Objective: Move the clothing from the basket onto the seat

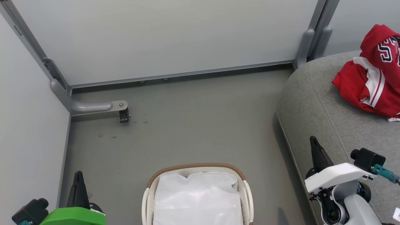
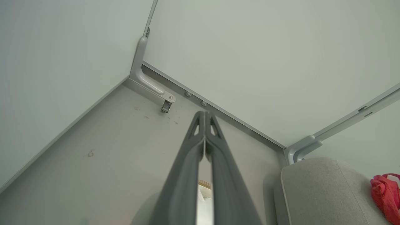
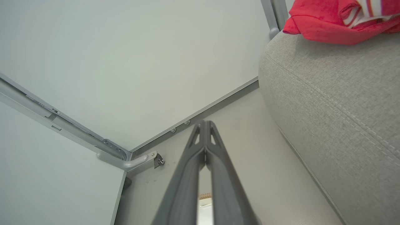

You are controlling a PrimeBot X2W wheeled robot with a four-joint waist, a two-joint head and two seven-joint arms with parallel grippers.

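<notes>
Red jerseys point(image 1: 372, 78) with white panels and navy lettering lie crumpled on the grey seat point(image 1: 315, 103) at the right; they also show as clothing point(image 2: 386, 193) and clothing point(image 3: 337, 18) in the wrist views. The white basket point(image 1: 147, 200) with its brown rim stands at the bottom centre, and a plain white liner sheet point(image 1: 197, 200) covers its inside. My left gripper point(image 1: 78, 175) is at the lower left, shut and empty, as the left gripper point(image 2: 204, 117) confirms. My right gripper point(image 1: 313, 140) hovers over the seat near its left edge, shut and empty, tips together in the right gripper point(image 3: 204, 125) view.
Pale partition walls enclose the grey floor point(image 1: 200, 125) at the back and left. A grey metal foot with a caster point(image 1: 123, 115) juts from the left corner. Another post base point(image 1: 304, 50) stands behind the seat.
</notes>
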